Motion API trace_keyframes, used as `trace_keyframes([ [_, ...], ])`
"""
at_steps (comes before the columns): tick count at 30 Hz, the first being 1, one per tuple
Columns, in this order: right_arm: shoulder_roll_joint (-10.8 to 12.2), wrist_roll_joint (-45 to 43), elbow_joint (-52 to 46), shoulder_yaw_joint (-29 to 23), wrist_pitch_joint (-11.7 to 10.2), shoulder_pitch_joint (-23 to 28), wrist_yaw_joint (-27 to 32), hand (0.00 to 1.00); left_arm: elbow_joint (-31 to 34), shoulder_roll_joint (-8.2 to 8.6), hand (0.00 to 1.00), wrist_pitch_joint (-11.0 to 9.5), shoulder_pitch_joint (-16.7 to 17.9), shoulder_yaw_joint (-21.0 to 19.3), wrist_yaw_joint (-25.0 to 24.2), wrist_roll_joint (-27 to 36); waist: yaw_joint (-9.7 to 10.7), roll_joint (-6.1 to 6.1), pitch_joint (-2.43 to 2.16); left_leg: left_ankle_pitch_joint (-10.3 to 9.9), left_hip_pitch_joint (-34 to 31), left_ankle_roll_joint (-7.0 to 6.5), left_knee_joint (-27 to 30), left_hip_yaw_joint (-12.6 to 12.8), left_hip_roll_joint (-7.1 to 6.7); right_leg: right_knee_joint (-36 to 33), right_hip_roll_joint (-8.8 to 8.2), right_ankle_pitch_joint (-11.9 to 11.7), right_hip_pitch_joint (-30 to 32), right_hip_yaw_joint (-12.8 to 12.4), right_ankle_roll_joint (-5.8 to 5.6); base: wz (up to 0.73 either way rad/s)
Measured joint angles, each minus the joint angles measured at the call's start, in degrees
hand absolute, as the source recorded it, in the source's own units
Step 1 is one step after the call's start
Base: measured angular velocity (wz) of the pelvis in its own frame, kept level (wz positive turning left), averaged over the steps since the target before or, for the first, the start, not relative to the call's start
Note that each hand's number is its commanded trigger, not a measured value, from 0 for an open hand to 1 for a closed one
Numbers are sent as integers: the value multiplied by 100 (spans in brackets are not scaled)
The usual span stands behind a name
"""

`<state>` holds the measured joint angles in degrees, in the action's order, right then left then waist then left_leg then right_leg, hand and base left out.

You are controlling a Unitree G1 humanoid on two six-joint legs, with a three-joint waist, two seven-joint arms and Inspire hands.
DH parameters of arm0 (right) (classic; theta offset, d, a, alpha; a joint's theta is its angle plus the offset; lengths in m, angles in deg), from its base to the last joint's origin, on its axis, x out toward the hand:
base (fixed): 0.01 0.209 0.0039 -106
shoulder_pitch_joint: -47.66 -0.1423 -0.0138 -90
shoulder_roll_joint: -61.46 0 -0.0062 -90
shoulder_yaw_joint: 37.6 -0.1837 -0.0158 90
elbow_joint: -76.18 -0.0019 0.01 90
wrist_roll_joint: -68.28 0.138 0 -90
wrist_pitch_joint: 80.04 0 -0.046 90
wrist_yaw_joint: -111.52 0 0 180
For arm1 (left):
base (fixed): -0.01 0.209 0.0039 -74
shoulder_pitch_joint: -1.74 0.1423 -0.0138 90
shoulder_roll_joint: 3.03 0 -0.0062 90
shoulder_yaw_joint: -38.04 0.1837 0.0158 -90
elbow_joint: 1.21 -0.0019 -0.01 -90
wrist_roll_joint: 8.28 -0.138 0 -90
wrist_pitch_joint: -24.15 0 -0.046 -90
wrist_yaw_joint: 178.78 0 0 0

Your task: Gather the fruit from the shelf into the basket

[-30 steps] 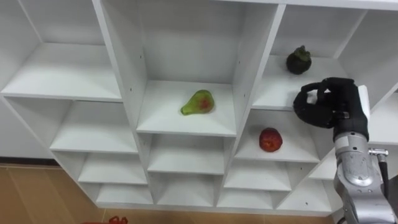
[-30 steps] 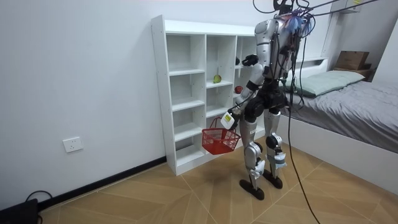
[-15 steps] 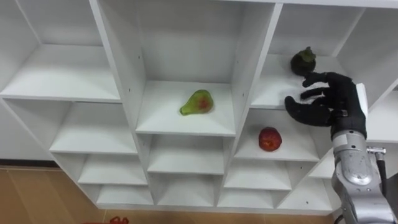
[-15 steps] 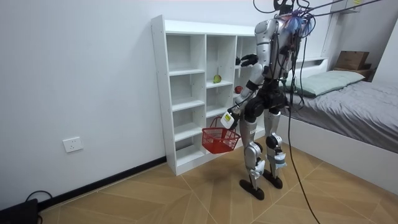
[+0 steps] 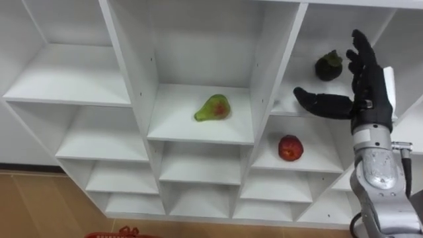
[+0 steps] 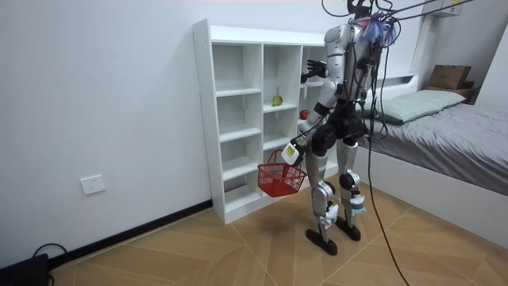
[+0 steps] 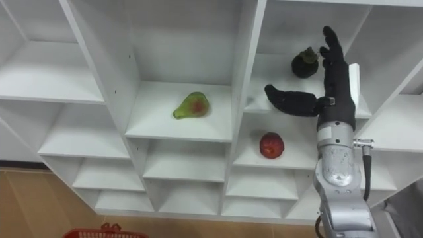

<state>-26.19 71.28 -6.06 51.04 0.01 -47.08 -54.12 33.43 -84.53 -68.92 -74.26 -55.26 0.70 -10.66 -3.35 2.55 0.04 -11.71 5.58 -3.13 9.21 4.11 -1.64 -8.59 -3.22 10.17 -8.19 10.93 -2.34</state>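
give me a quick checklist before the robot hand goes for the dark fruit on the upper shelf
1. Right robot hand open and ready to grasp: ok, fingers straight.
2. Dark fruit sitting free on the upper right shelf: ok.
3. Robot hand closed round the fruit: not ok, it stands just right of it.
4. Pear and red fruit out of the way: ok, they sit in other compartments.
5. Red basket hanging at the left robot hand: ok.
6. Grip on the basket handle secure: cannot tell.

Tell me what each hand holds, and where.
The left hand holds the basket by its handle; the right hand is open, empty, near the dark fruit.
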Motion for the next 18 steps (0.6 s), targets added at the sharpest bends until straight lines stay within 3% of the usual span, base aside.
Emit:
trace_keyframes([
  [5,0,91,-233,4,0,1,155,0,-97,10,100,1,1,2,10,-51,-10,-40,-22,1,9,0,17,11,-1,4,-6,0,-1,5,0,0],
  [18,0,119,-333,16,18,161,279,0,-103,27,100,58,-1,16,118,-54,7,-33,-22,2,-10,-2,10,9,-2,-2,-9,0,0,10,0,0],
])
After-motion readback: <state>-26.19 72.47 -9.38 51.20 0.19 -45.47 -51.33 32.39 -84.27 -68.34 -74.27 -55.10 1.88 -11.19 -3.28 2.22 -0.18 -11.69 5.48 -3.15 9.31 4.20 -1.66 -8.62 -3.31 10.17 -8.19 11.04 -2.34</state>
